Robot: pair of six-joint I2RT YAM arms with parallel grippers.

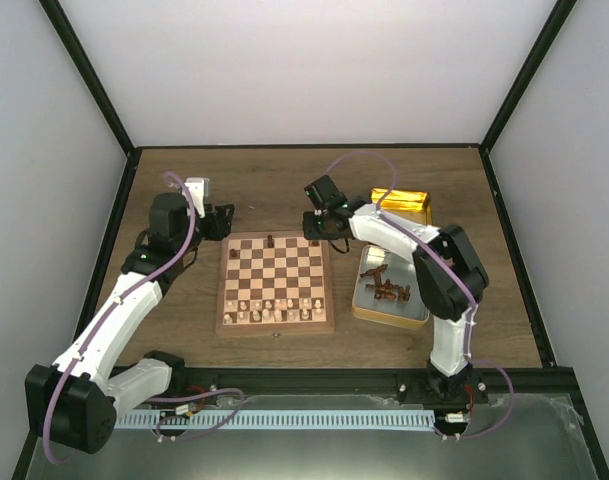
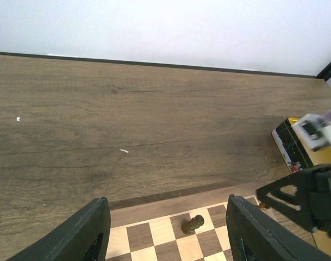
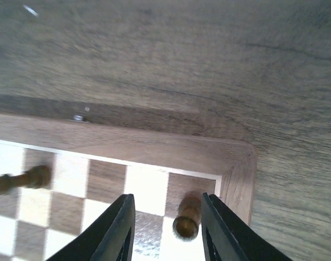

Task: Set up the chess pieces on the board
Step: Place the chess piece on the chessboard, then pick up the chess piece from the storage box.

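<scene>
Right pincer (image 3: 167, 209): nearest the lens. Its fingers stand apart, and you have no squeeze on anything that I can see.
Dark piece (image 3: 186, 219): between those fingers, close against the one on the board's outer side. It looks upright on the corner square, but I cannot tell whether it touches that finger.
Board (image 3: 154, 147): directly under the right pincer, with its corner just ahead of the fingertips.
Second dark piece (image 3: 21, 179): on the same back row, well off to the right pincer's inner side.
Left pincer (image 2: 168, 209): fingers wide apart and holding nothing, with the second dark piece well below and beyond the gap.
Loose dark pieces (image 1: 386, 290): in the open tin (image 1: 392, 314), back along your right arm and beside the board.
Pale pieces (image 1: 274, 312): on the rows farthest from both pincers.
Step in hand: probably seating the corner piece and letting go.
Doing it well: widen or centre the fingers first, because the piece sits off-centre. Then rise straight up and make no sideways sweep until the fingertips are above its head.
</scene>
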